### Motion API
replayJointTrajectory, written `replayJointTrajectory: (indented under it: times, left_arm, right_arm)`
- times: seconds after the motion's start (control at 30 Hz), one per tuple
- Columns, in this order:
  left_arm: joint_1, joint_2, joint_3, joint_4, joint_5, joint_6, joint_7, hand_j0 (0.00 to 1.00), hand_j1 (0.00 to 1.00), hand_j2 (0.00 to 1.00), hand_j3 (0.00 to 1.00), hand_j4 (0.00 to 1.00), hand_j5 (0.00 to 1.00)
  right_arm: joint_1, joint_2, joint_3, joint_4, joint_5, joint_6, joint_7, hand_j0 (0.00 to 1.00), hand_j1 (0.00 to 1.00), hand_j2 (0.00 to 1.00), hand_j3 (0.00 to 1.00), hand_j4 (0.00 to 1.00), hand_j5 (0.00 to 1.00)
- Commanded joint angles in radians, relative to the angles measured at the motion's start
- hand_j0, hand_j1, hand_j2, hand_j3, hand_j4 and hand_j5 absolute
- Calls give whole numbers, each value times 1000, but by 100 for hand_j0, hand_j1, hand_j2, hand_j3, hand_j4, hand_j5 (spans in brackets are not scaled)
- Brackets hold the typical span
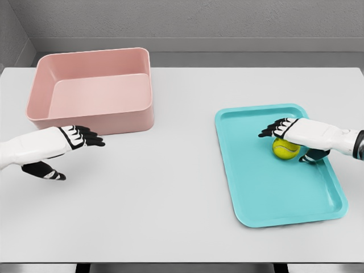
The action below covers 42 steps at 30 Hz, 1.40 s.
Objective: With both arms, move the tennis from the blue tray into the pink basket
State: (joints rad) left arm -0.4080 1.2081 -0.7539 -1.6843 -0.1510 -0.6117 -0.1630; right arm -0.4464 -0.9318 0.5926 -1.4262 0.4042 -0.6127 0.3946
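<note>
The desk [170, 193] is a smooth, matte pale grey slab, and everything on it looks like moulded plastic. At the back left sits the pink basket [94, 120], a deep rectangular tub with rounded corners and a softly rolled rim, nothing inside it. To the right lies the blue tray [284, 210], shallow, turquoise, rounded at the corners with a low raised lip, set slightly askew. The tennis ball [284, 149], yellow-green and fuzzy with a pale seam, rests in the upper half of the tray. The right hand [296, 135] reaches over it from the right, white shell with black-jointed fingers draped across the top of the ball and the thumb down at its right side; cupping it, though I cannot tell whether the grip is closed. The left hand [62, 149] hovers above the desk just in front of the basket, fingers extended and loose, holding nothing.
</note>
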Motion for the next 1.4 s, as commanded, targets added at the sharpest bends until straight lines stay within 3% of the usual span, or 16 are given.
replayJointTrajectory:
  times: [0.0,1.0,1.37]
  left_arm:
    - [0,2,1,0,7,1,0,100,100,100,100,100,100]
    - [3,1,1,0,8,1,2,100,100,100,100,100,100]
    - [3,2,-1,0,8,1,2,100,100,100,100,100,100]
  right_arm:
    - [0,1,-1,3,-5,2,0,100,100,100,100,100,100]
    - [-2,16,-2,23,-4,2,12,100,100,100,100,100,100]
    - [-3,18,-7,29,16,2,13,80,80,80,80,80,80]
